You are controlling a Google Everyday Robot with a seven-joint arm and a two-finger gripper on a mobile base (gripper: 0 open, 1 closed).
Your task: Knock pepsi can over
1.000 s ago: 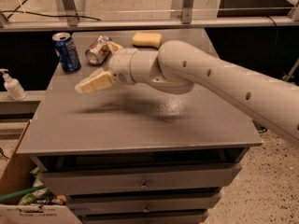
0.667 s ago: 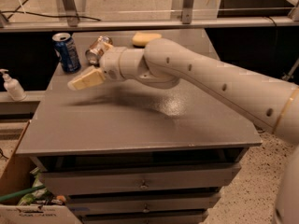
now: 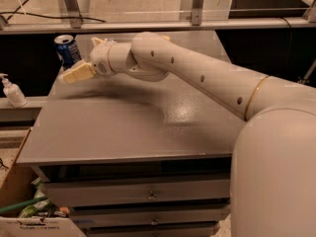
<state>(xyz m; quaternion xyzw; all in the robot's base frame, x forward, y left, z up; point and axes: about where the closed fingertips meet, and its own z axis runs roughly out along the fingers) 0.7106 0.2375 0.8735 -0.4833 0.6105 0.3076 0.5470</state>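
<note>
The pepsi can, dark blue with white markings and a silver top, stands upright at the far left corner of the grey table. My gripper is just below and slightly right of the can, its cream-coloured fingertips right beside the can's base. I cannot tell if they touch it. My white arm reaches across the table from the right and hides the things behind the wrist.
A white soap dispenser bottle stands on a lower ledge to the left. A metal rail runs behind the table. Drawers are under the tabletop. A cardboard box with clutter sits at lower left.
My arm has swung left and farther back across the table. The gripper has moved from mid-table to the pepsi can's base. The can still stands upright.
</note>
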